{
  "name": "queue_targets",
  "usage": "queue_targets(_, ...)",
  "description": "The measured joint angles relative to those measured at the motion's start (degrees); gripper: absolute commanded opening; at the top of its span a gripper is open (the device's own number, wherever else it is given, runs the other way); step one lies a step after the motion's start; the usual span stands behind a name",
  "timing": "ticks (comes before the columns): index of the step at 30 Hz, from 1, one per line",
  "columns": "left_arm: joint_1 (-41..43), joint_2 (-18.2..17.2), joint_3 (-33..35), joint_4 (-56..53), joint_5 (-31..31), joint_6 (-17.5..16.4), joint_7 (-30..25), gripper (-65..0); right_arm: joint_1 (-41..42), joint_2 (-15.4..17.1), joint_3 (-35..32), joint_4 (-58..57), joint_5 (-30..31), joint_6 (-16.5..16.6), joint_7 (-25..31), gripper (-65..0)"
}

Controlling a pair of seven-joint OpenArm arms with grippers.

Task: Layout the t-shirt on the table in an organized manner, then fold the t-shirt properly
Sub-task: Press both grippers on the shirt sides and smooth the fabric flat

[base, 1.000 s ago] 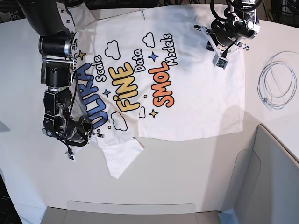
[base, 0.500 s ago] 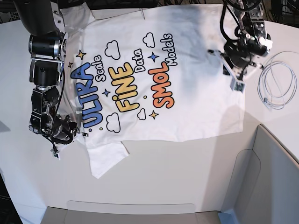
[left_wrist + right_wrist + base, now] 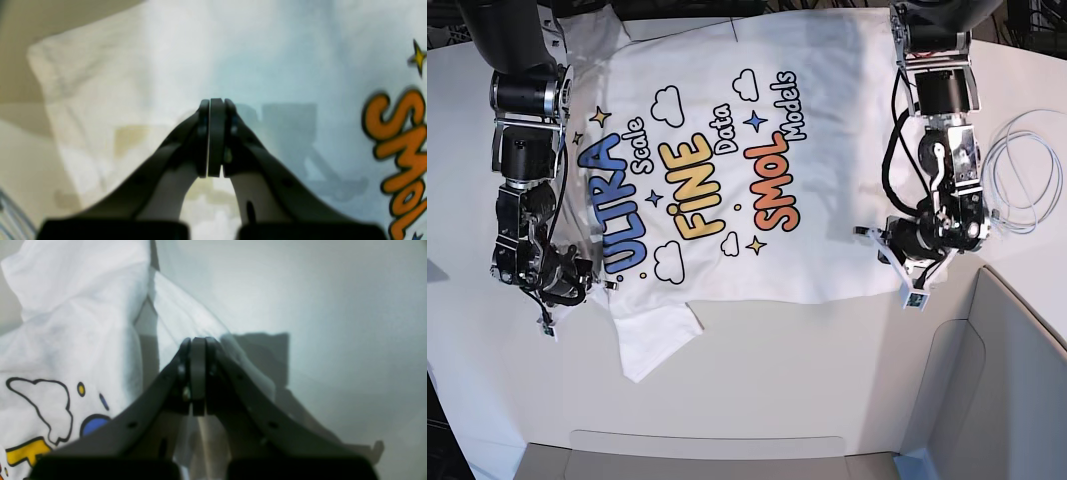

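We are finding shirt [image 3: 727,150] lying print-up on desk [image 3: 827,360], mostly flat; near sleeve crumpled. Left pincer [image 3: 911,268] pressed together, empty; right pincer [image 3: 592,288] pinching shirt edge. Folding not begun.

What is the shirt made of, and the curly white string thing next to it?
The t-shirt looks like soft matte cloth, probably cotton: it wrinkles and drapes. The coiled cable looks like smooth plastic or rubber-coated cord, holding springy loops on the table.
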Motion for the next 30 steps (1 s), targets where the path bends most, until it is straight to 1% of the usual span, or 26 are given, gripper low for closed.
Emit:
queue_targets(4,-4.6,-0.7,-0.2,-9.0,0.6,0.4,-4.8,-65.0,-1.0,-0.6,-0.1,2.9,-4.2,0.2,-1.0,-65.0)
queue_targets(7,-5.6,-0.7,-0.1,-15.0,0.5,0.6,-7.7,-65.0,-1.0,-1.2,-0.2,3.5,-7.3,0.2,-1.2,-65.0)
queue_targets(8,-5.5,-0.6,-0.2,-16.6,-0.2,0.5,-10.3,-65.0,-1.0,-1.2,-0.2,3.5,-7.6,0.2,-1.2,-65.0)
queue_targets(12,-6.7,-1.1,-0.4,-22.3,-1.8,0.0,-11.4,-65.0,-1.1,-1.1,-0.2,3.5,-7.9,0.2,-1.2,-65.0)
queue_targets(15,-6.7,-1.1,-0.4,-23.4,0.0,-0.5,-12.3,-65.0,-1.1,-0.9,0.2,3.5,-7.9,0.2,-1.2,-65.0)
queue_targets(18,-5.7,-0.9,-0.6,-23.5,4.9,-0.7,-12.5,-65.0,-1.1,0.9,0.2,3.2,-7.7,0.4,-1.2,-65.0)
queue_targets(21,-5.4,-0.6,-0.6,-23.4,8.3,-0.9,-13.8,-65.0,-1.2,2.8,0.4,3.1,-8.1,0.2,-1.5,-65.0)
queue_targets(25,-5.4,-0.6,-0.6,-23.3,11.0,-0.8,-15.1,-65.0,-1.9,3.7,0.4,3.2,-8.1,0.2,-1.0,-65.0)
queue_targets(28,-5.3,-1.0,-0.6,-23.3,10.9,-0.9,-15.4,-65.0,-1.9,4.0,0.4,3.2,-8.0,0.2,-1.0,-65.0)
queue_targets(29,-5.3,-1.2,-0.6,-23.3,10.9,-0.4,-15.5,-65.0,-2.1,4.2,0.7,3.2,-7.9,0.2,-1.0,-65.0)
queue_targets(30,-5.2,-1.3,-0.6,-23.3,10.9,0.8,-15.5,-65.0,-2.3,4.1,1.7,3.4,-7.9,0.2,-1.0,-65.0)
